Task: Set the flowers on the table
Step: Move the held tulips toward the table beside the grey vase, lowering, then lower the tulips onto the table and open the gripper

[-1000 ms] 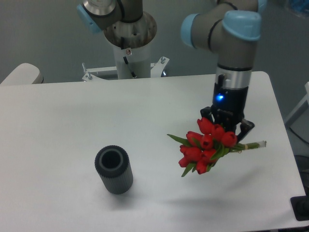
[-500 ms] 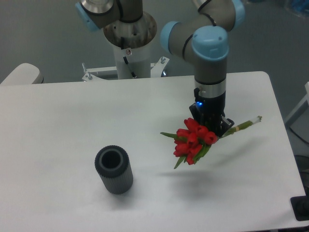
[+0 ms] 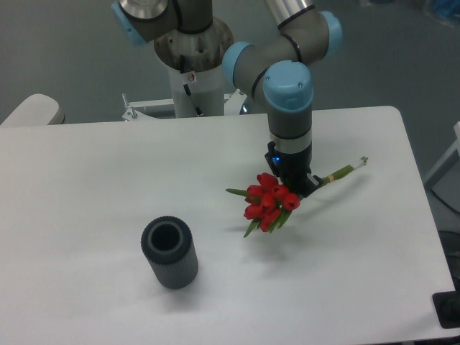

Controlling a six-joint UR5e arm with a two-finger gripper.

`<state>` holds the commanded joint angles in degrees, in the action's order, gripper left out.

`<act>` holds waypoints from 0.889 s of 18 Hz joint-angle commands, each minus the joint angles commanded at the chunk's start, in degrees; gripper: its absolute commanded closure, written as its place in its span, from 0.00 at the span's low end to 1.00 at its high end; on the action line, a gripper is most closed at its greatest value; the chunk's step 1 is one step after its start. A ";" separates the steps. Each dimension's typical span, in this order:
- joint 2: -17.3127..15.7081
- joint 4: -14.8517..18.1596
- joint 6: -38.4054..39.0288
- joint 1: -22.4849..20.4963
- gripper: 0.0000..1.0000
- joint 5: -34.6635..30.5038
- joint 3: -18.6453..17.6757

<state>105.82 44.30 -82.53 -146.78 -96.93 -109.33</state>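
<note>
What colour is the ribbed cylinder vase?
Dark grey: the ribbed cylinder vase, seen in the fixed camera view.

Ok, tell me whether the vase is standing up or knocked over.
Standing up. The vase sits on the table with its round mouth facing upward, away from the flowers.
</note>
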 joint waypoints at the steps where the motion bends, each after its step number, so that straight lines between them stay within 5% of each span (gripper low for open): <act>1: 0.70 0.00 0.09 0.70 0.63 -1.41 -0.18; 11: 3.43 -0.09 -0.88 1.32 0.58 -2.74 -1.14; 16: 3.43 -0.35 -0.70 1.32 0.29 -2.74 -1.06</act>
<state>109.25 43.95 -83.23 -145.46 -99.67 -110.39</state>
